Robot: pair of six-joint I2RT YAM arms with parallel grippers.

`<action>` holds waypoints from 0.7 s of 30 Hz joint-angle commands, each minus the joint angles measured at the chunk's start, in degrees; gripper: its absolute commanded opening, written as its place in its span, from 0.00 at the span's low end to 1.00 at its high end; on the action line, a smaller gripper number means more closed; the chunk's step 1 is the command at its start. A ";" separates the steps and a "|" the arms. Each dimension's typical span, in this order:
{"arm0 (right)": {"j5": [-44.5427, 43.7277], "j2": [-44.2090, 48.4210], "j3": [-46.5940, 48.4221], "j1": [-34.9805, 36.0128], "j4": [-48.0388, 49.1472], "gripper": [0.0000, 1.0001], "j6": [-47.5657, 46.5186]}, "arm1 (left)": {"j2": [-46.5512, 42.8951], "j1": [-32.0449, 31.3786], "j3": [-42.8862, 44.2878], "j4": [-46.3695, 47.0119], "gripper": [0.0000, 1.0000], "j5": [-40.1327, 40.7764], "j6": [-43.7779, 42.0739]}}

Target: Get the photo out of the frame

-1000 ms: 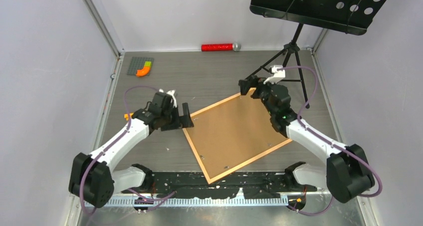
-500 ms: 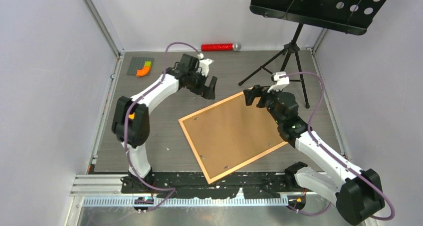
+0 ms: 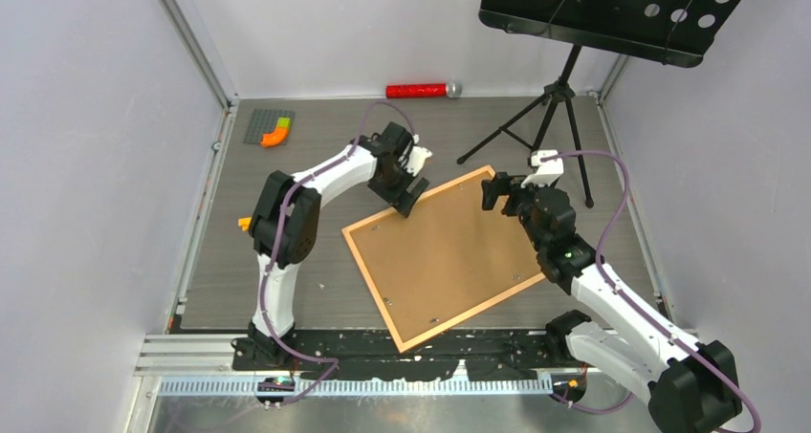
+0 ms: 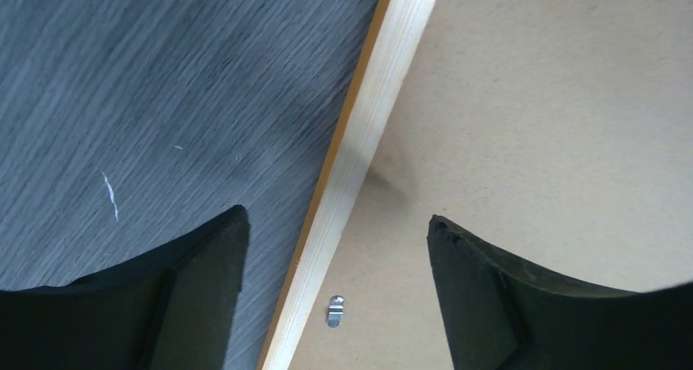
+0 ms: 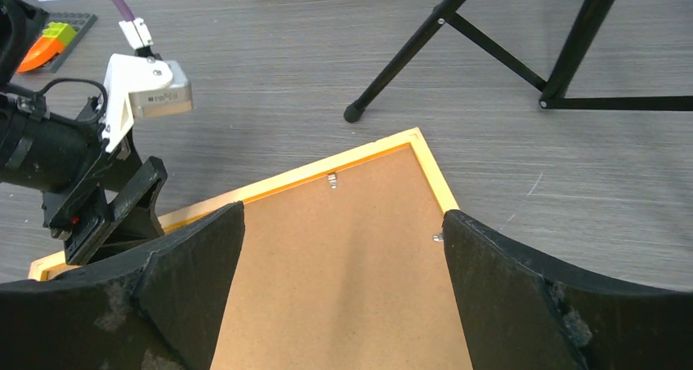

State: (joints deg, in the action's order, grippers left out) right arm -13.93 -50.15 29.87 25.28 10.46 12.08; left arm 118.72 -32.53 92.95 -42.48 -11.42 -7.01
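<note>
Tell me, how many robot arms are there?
2. The left arm reaches over the frame's far-left edge; the right arm reaches toward its far corner. None seem hidden.

The thin orange-edged frame (image 5: 327, 167) lies flat, back side up, turned diagonally.

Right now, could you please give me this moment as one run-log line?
left gripper open, astride frame edge | right gripper open, above far corner | backing board on, photo hidden
</note>
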 commanded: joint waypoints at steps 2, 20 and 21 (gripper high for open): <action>-3.14 1.22 -0.49 -0.01 1.83 0.96 -1.02 | 2.65 -1.65 1.99 -4.22 0.73 7.36 0.24; -0.60 -4.44 -1.92 0.01 6.62 0.96 0.78 | -16.11 -0.90 -24.78 -0.97 0.00 14.53 14.94; 0.54 -6.67 -1.66 0.02 7.06 0.96 1.08 | -18.11 -0.44 -26.69 -0.69 0.00 14.81 16.50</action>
State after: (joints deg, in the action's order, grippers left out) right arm -15.27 -52.05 27.09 25.28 13.80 12.12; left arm 109.10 -34.33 75.33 -35.59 1.87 -1.41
